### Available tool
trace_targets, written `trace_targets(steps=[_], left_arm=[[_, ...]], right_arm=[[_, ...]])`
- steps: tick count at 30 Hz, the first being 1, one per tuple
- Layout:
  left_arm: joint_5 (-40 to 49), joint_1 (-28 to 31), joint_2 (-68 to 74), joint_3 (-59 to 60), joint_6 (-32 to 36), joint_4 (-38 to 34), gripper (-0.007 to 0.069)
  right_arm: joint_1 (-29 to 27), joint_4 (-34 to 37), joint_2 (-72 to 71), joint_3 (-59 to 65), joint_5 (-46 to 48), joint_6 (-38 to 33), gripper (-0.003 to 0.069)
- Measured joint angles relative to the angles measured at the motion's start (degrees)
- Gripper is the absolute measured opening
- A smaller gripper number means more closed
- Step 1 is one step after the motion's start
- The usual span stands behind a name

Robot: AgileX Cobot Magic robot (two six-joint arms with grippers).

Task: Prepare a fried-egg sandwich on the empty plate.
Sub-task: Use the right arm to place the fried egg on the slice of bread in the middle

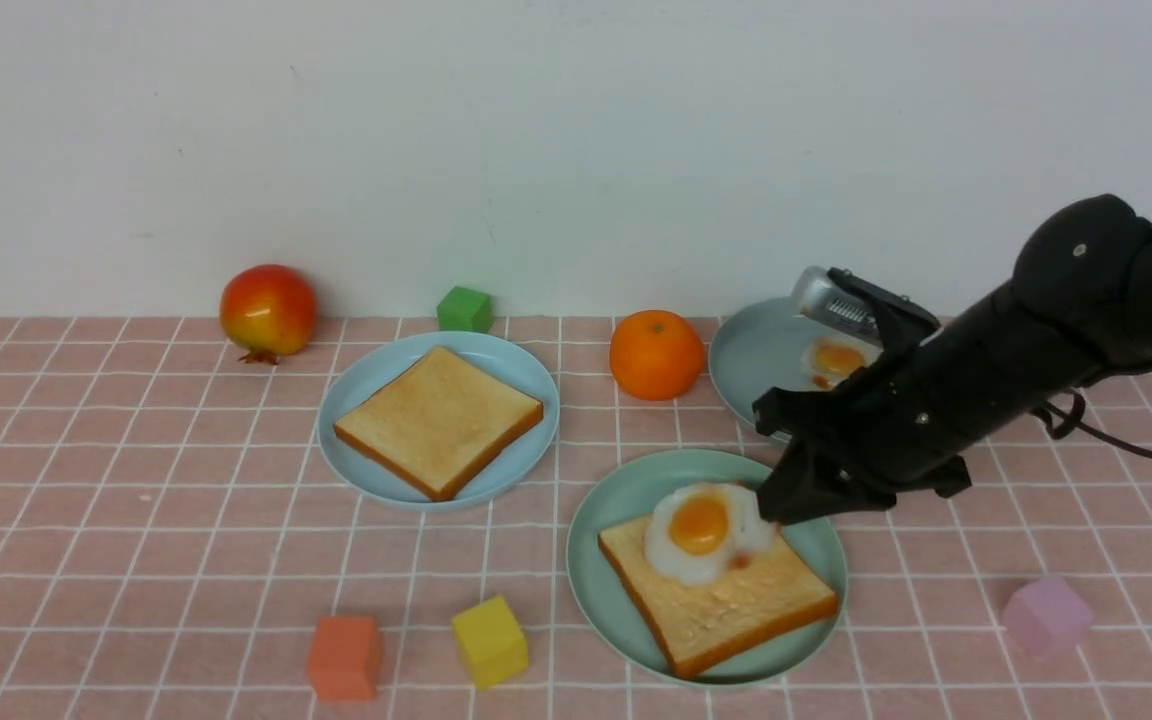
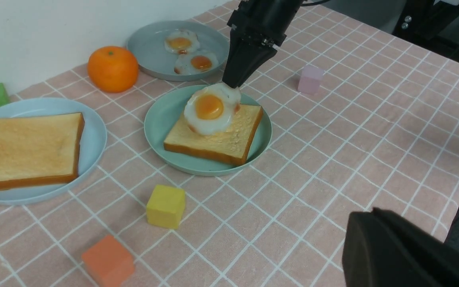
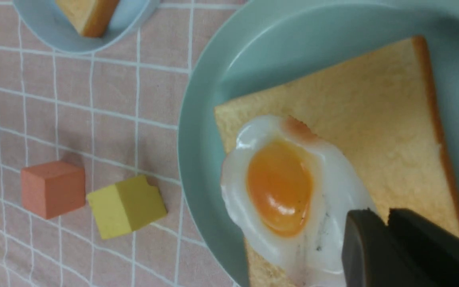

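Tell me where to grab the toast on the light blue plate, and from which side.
Probably the thick front corner of the toast, nearest the robot: it sits by the plate's shallow rim, so a finger could slip under. Come in low from the front; the slice lies flat.

Bright, soft, even light from overhead in all three views, no harsh patches. Only faint, short shadows: a pale one on the toast under the glossy white, orange-yolked toy fried egg (image 3: 281, 187) at the tips of the black right gripper (image 1: 774, 515), another hugging the small yellow cube (image 3: 126, 207) well clear of those tips. Tiny glints of glare on the yolk. Crisp on the round mint-green plastic plate (image 1: 616, 500) just below the tips. Badly blurred on the black left gripper (image 2: 373, 239), too near its own lens. Slight grain throughout.
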Motion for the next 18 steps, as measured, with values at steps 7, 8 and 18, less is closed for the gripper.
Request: trace_targets(steps=[7,8,18], left_arm=[[0.1,0.0,0.0,0.0,0.0,-0.1,0.0013],[0.1,0.0,0.0,0.0,0.0,-0.1,0.0013],[0.2,0.0,0.0,0.0,0.0,-0.2,0.0013]], right_arm=[[0.0,-0.7,0.1,0.0,-0.6,0.6,0.009],[0.0,-0.9,0.2,0.0,-0.6,1.1,0.0094],[0.0,-2.3,1.8,0.0,1.0,4.4,0.0172]])
